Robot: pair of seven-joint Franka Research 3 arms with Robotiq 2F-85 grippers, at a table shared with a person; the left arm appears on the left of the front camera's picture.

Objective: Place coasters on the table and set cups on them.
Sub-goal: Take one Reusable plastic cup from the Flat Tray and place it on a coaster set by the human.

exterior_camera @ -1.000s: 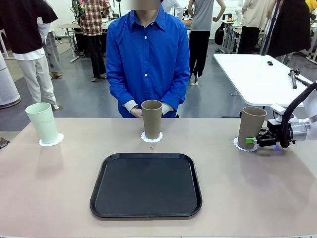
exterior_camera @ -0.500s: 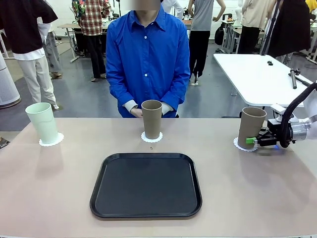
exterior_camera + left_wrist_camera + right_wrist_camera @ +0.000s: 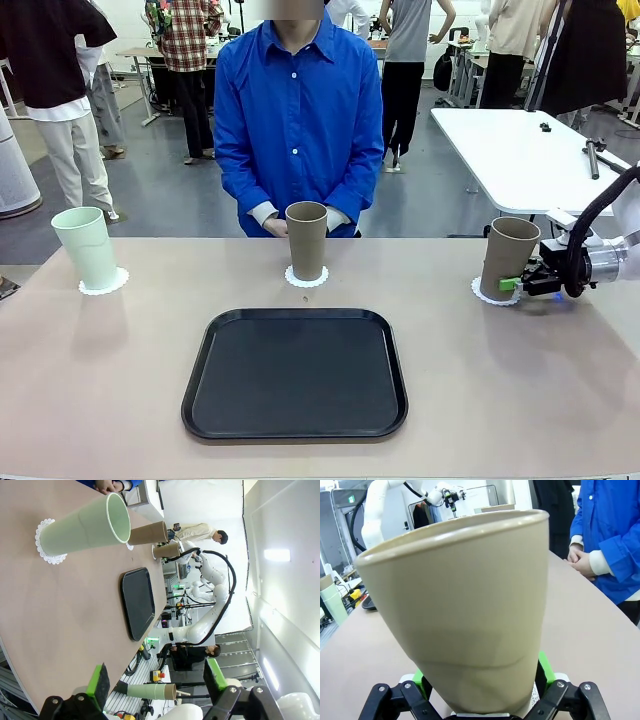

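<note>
Three cups stand on white lacy coasters along the far side of the tan table (image 3: 120, 380). The mint green cup (image 3: 88, 247) is on the left coaster (image 3: 103, 282). A tan cup (image 3: 306, 240) stands on the middle coaster (image 3: 306, 278), in front of the person. Another tan cup (image 3: 508, 258) stands on the right coaster (image 3: 482, 292). My right gripper (image 3: 512, 284) is open, its green pads on either side of that cup's (image 3: 465, 620) base. My left gripper (image 3: 156, 680) is open and holds nothing, well back from the mint cup (image 3: 85, 527).
An empty black tray (image 3: 295, 372) lies at the middle of the table near my side. The person in a blue shirt (image 3: 297, 120) stands at the far edge with hands (image 3: 582, 560) clasped. A white table (image 3: 510, 150) stands behind on the right.
My right gripper's jaws have spread apart from the right tan cup's base, and the cup has settled slightly on its coaster. Nothing else has moved.
</note>
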